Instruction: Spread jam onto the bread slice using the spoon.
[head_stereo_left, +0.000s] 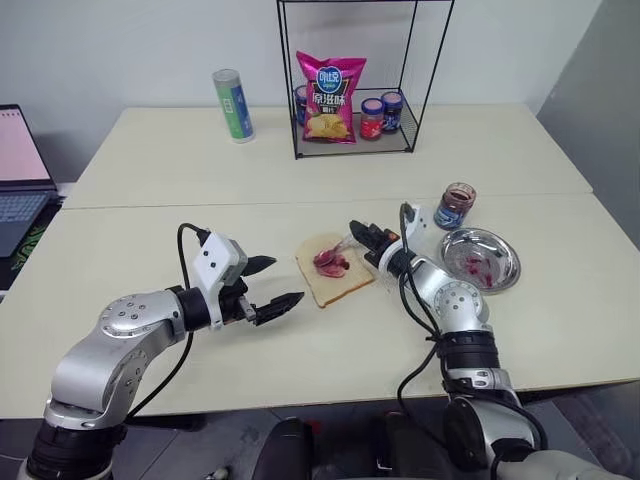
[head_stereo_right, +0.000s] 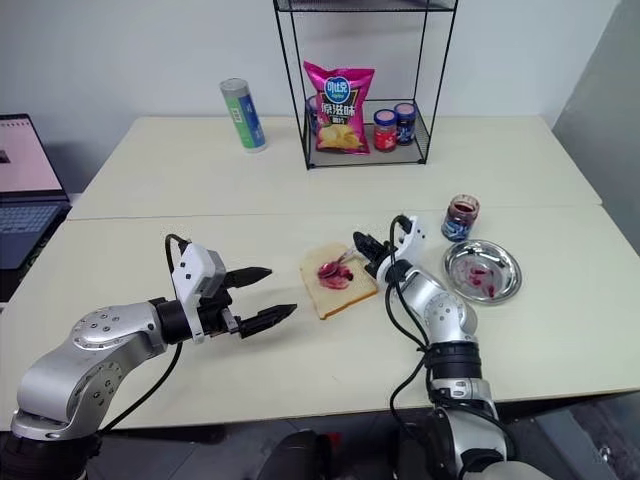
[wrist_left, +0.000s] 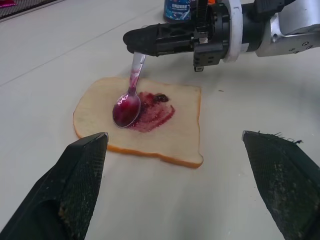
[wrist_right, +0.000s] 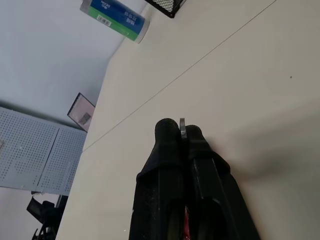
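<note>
Toast lies flat on the table, jam smeared mid-slice. The spoon, bowl red with jam, rests tilted on it.

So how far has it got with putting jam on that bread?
Partway. A patch of jam already sits near the middle of the bread slice. The right gripper, jaws shut on the spoon, holds its bowl on that patch. Most of the slice, out to the crust, is still bare.
</note>
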